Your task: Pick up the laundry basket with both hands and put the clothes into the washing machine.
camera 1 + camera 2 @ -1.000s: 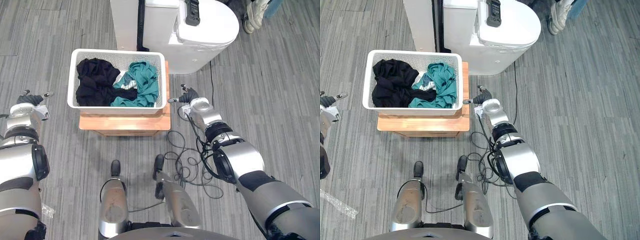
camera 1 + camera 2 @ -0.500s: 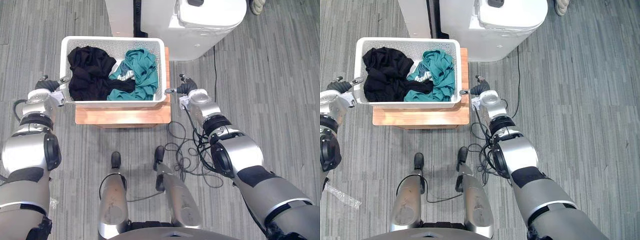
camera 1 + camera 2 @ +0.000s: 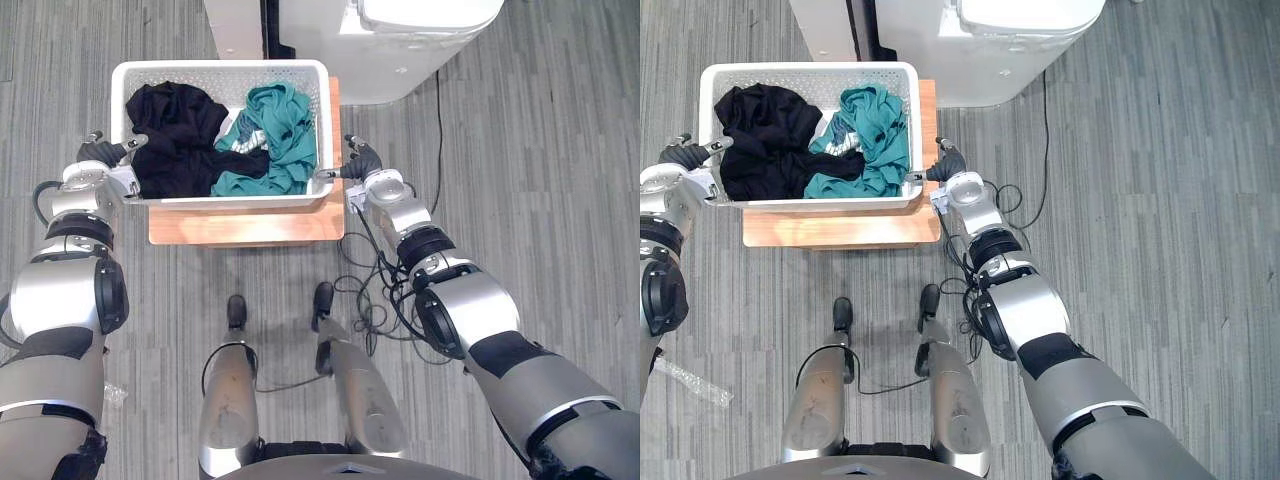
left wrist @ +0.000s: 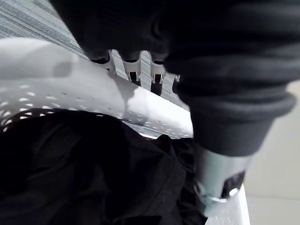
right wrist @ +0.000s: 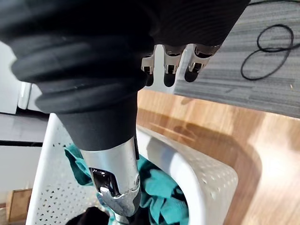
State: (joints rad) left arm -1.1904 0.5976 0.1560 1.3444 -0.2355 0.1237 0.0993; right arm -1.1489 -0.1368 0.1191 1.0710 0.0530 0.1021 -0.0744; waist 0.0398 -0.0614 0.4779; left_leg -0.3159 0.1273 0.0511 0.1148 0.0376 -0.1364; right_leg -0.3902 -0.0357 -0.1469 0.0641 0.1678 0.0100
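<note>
Right now the basket (image 3: pixel 230 201) sits on the bench (image 3: pixel 245 225) with its long axis running across me. Its left end hangs a little past the bench's left edge and its right end stops just short of the right edge. The washer (image 3: pixel 400 40) stands behind the bench's far edge. A black garment (image 3: pixel 175 140) fills the basket's left half and a teal one (image 3: pixel 270 140) fills the right.

What matters for the lift is that each short end has its own hand, both about equally close. My left hand (image 3: pixel 100 153) is against the left end, level with the rim. The wrist view shows the rim crossing right in front of it, with the black garment beyond. It has not closed on the rim, because its fingers are still spread.

My right hand (image 3: pixel 362 163) is at the right end, over the bench's right edge. Its fingers (image 5: pixel 169 70) are straight and stand outside the wall, apart from it, over the floor just past the bench's right edge. Its thumb (image 5: pixel 115 187) reaches over the rim above the teal garment. So that hand is spread, straddling the rim and pinching nothing.

I judge the next move to be closing inward on both ends along the long axis. I would seat the right hand first, since it shows the gap.
</note>
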